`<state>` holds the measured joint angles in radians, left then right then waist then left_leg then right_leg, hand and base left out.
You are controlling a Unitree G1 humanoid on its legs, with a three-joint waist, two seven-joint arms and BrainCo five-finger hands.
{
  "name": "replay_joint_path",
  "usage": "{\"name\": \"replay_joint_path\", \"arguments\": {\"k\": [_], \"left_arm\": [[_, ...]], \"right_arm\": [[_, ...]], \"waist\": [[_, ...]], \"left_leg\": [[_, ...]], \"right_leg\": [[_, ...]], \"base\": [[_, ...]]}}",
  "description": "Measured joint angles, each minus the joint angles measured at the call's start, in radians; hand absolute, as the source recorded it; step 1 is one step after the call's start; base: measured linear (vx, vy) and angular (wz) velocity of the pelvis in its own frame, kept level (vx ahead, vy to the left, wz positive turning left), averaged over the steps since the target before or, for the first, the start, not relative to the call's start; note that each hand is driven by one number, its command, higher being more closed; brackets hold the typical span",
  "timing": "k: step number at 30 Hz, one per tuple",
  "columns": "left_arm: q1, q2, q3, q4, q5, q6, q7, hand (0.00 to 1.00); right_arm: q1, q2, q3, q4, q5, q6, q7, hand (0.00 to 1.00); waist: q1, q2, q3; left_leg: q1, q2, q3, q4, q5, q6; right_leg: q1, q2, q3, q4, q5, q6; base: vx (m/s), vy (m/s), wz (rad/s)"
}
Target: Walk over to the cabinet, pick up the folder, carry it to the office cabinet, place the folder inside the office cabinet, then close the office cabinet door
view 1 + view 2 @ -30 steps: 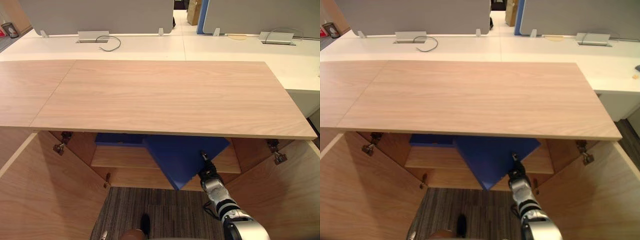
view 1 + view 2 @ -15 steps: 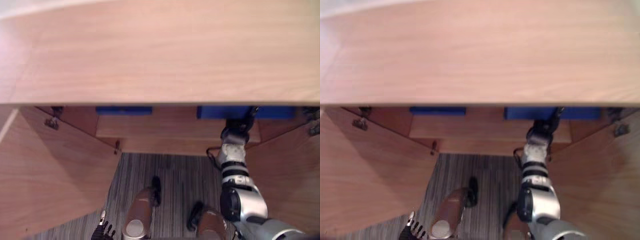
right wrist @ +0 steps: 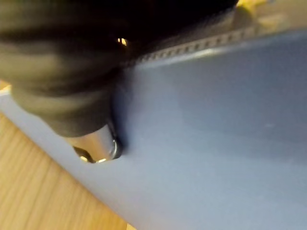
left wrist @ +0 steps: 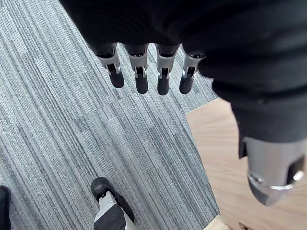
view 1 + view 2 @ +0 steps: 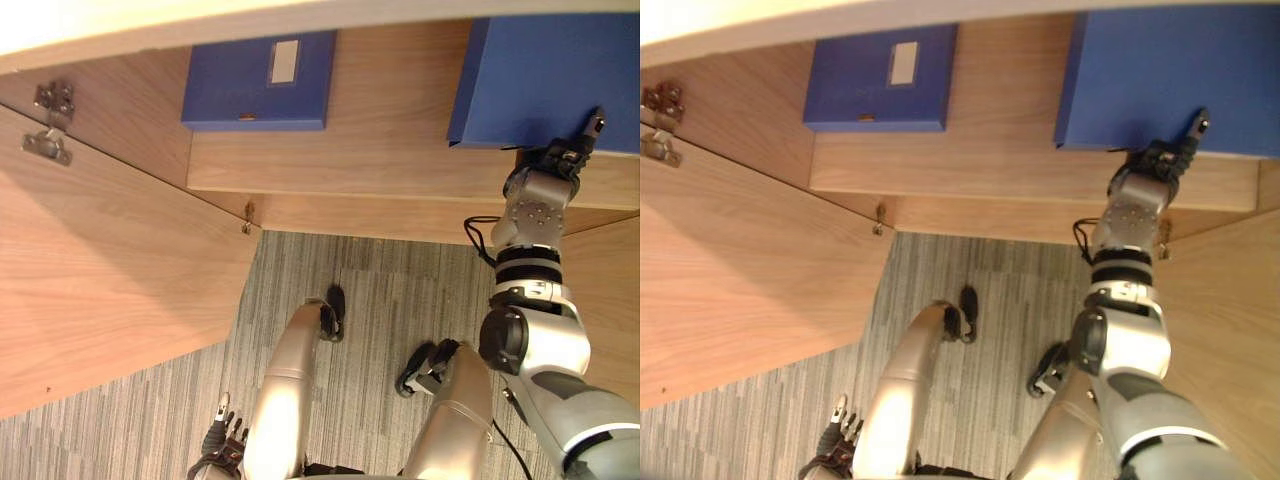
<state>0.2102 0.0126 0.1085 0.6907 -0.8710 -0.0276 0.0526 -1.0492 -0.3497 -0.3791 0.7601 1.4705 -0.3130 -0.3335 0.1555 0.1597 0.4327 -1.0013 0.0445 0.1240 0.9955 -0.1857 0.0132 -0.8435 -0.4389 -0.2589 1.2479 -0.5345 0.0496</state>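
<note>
A blue folder (image 5: 550,75) lies on the shelf (image 5: 400,160) inside the open wooden office cabinet, on its right side. My right hand (image 5: 552,165) is at the folder's near edge, with one finger stretched over the top face. In the right wrist view its thumb (image 3: 96,149) presses on the folder's blue face (image 3: 216,134), so the hand pinches that edge. My left hand (image 5: 225,440) hangs low over the carpet, away from the cabinet, with its fingers (image 4: 141,79) straight and nothing in them.
A second blue folder (image 5: 260,80) with a white label lies on the left of the same shelf. The left door (image 5: 100,280) and the right door (image 5: 1230,330) both stand open. The cabinet top (image 5: 200,25) overhangs the shelf, and grey striped carpet (image 5: 380,300) covers the floor.
The camera has tilted down, into the cabinet. The folder, earlier angled and sticking out past the shelf, now lies square and deeper on the shelf's right side, with my right hand still on it.
</note>
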Motion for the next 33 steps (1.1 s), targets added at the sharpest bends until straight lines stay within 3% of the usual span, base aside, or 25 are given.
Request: {"name": "replay_joint_path", "arguments": {"k": [3, 4, 13, 18, 24, 26, 30, 33], "left_arm": [[0.0, 0.0, -0.004, -0.005, -0.003, 0.0, 0.021, 0.0], [0.0, 0.0, -0.006, -0.013, -0.004, 0.0, 0.029, 0.0], [-0.002, -0.004, -0.015, -0.035, -0.037, 0.001, 0.076, 0.0], [-0.005, -0.004, -0.015, -0.034, -0.042, 0.001, 0.077, 0.0], [-0.015, -0.01, -0.005, -0.031, -0.044, 0.001, 0.078, 0.0], [-0.03, -0.013, 0.006, -0.016, -0.044, 0.001, 0.078, 0.0], [-0.068, -0.026, 0.037, 0.018, -0.041, 0.001, 0.076, 0.0], [-0.087, -0.031, 0.061, 0.033, -0.033, 0.001, 0.077, 0.0]], "right_arm": [[-0.026, -0.018, 0.052, 0.023, -0.003, 0.002, -0.03, 1.0], [-0.034, -0.03, 0.066, 0.023, -0.003, 0.004, -0.033, 0.0], [-0.108, -0.072, 0.097, 0.02, 0.002, 0.006, -0.084, 0.0], [-0.12, -0.073, 0.097, -0.023, 0.002, -0.023, -0.083, 0.0], [-0.138, -0.081, 0.104, -0.022, 0.0, -0.025, -0.056, 0.0], [-0.137, -0.085, 0.123, -0.012, -0.01, -0.002, -0.038, 0.0], [-0.137, -0.106, 0.228, 0.07, -0.124, 0.104, -0.007, 0.0], [-0.136, -0.089, 0.266, 0.117, -0.13, 0.125, 0.018, 0.0]], "waist": [[0.0, 0.001, 0.001], [0.001, 0.002, 0.003], [0.0, 0.005, 0.011], [-0.001, 0.005, 0.011], [-0.003, 0.004, 0.012], [-0.004, 0.003, 0.013], [-0.011, 0.003, 0.014], [-0.023, 0.0, 0.015]], "left_leg": [[-0.032, 0.0, 0.001, 0.001, 0.009, -0.005], [-0.04, 0.0, 0.0, 0.001, 0.014, -0.003], [-0.076, -0.009, -0.004, -0.009, 0.032, 0.0], [-0.081, -0.014, -0.004, -0.013, 0.033, -0.001], [-0.086, -0.02, -0.01, -0.016, 0.036, -0.005], [-0.087, -0.02, -0.01, -0.016, 0.038, -0.003], [-0.087, -0.021, -0.013, -0.016, 0.04, -0.003], [-0.085, -0.021, -0.015, -0.018, 0.042, -0.004]], "right_leg": [[-0.042, -0.001, 0.007, 0.015, -0.001, -0.002], [-0.05, -0.001, 0.007, 0.018, -0.002, -0.004], [-0.088, -0.008, 0.004, 0.026, -0.004, -0.007], [-0.093, -0.012, 0.003, 0.025, -0.004, -0.006], [-0.094, -0.015, -0.001, 0.024, -0.004, -0.006], [-0.094, -0.015, -0.001, 0.024, -0.004, -0.006], [-0.092, -0.015, -0.004, 0.025, -0.004, -0.006], [-0.089, -0.015, -0.007, 0.024, -0.004, -0.006]], "base": [[-0.01, -0.024, 0.02], [0.0, -0.033, 0.05], [0.01, -0.037, 0.05], [0.02, -0.044, 0.03], [0.02, -0.041, 0.03], [0.02, -0.048, 0.01], [0.01, -0.047, 0.01], [0.01, -0.048, 0.02]]}}
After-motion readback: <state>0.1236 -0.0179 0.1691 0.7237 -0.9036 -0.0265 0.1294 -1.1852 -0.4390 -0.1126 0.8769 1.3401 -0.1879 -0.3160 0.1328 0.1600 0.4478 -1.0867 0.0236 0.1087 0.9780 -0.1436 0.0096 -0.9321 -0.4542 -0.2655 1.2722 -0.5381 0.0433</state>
